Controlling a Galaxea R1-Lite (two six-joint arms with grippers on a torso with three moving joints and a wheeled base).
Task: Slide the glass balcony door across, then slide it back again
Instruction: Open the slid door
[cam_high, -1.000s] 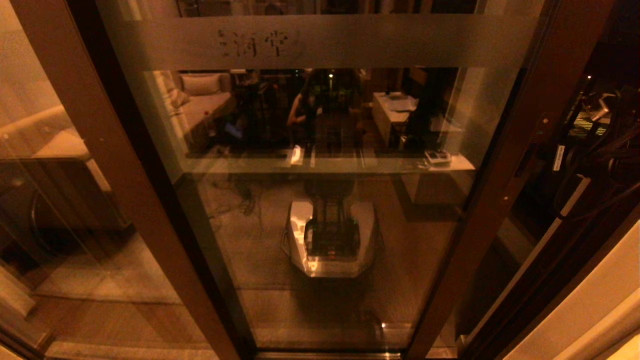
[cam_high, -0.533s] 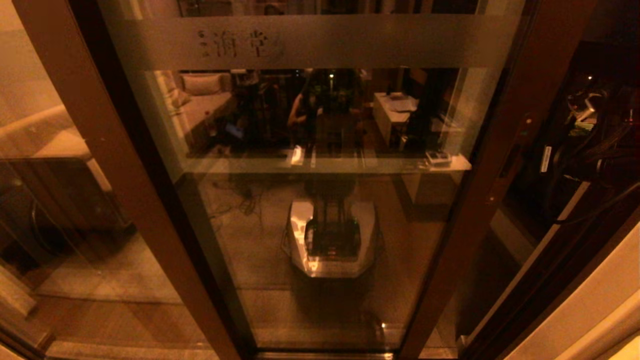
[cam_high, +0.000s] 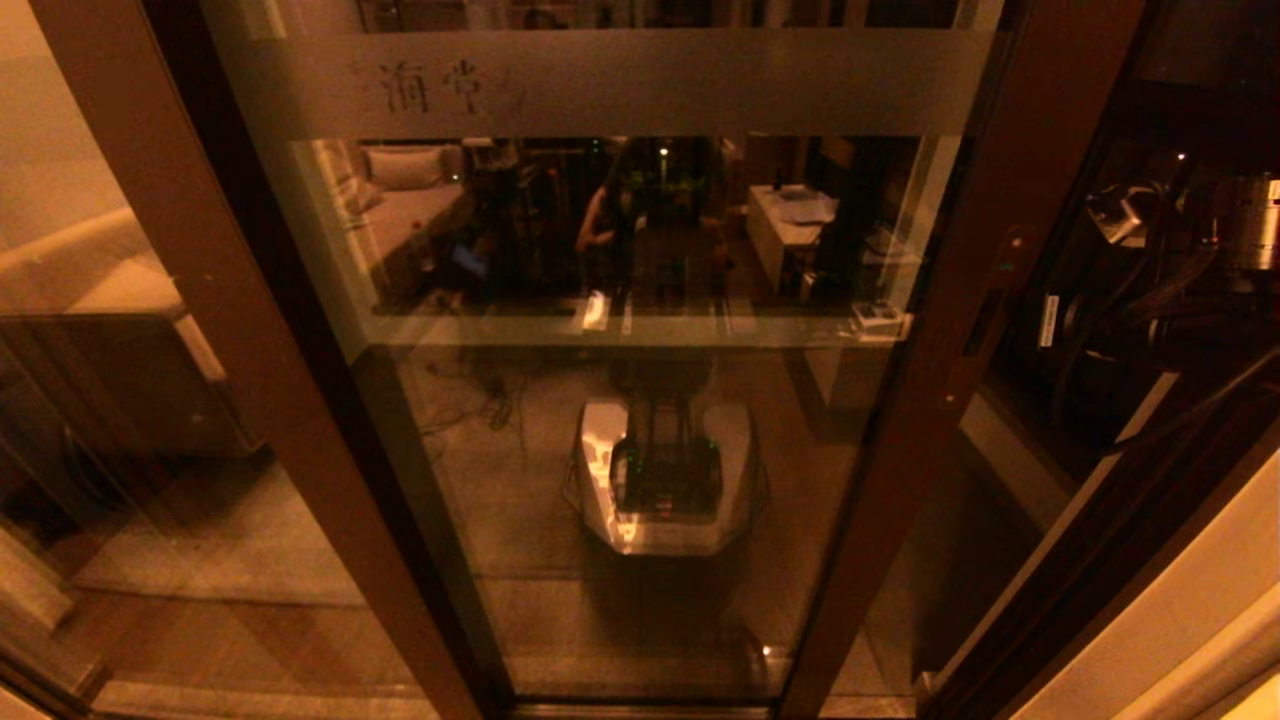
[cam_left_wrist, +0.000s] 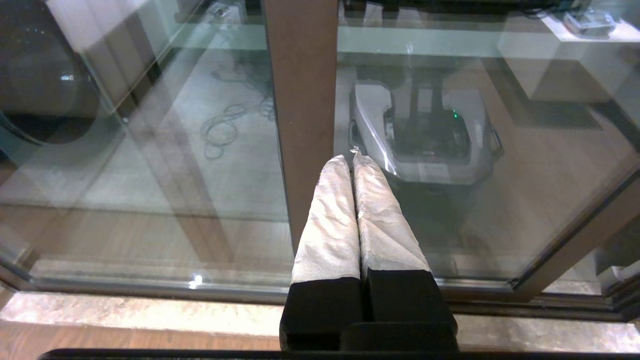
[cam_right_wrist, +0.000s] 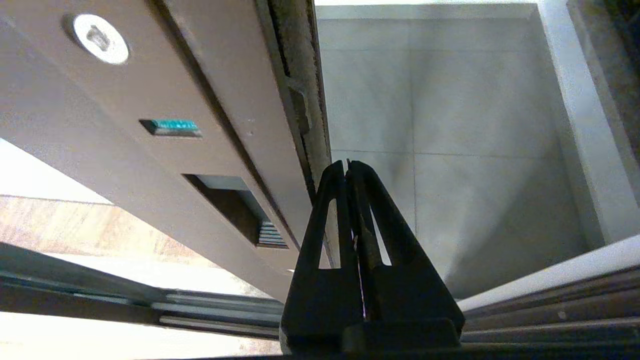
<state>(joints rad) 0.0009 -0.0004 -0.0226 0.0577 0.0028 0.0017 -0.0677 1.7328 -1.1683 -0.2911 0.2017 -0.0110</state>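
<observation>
While the head view looks down through the door (cam_high: 640, 400), its frosted band (cam_high: 640, 82) runs across the top with faint characters at the left, and the glass mirrors the robot's base (cam_high: 665, 480). The door's dark right stile (cam_high: 930, 370) slants down the picture, and to its right a dark gap stands open, where the right arm (cam_high: 1160, 280) with its cables reaches in beside the stile. A lighter brown post (cam_high: 230, 330) of the fixed panel slants down the left side.

From the left wrist view, the left gripper (cam_left_wrist: 353, 156) hangs low before the glass, its wrapped fingers (cam_left_wrist: 330, 220) pressed together on nothing, in front of the post (cam_left_wrist: 300, 100).

From the right wrist view, the right gripper (cam_right_wrist: 347, 163) has its black fingers (cam_right_wrist: 325, 210) closed tip to tip, empty, right at the door's edge (cam_right_wrist: 300, 100). The slot handle (cam_right_wrist: 235, 207) lies on the stile face just beside them, with a round screw head further along. Grey floor tiles (cam_right_wrist: 440, 125) show past the edge.
</observation>
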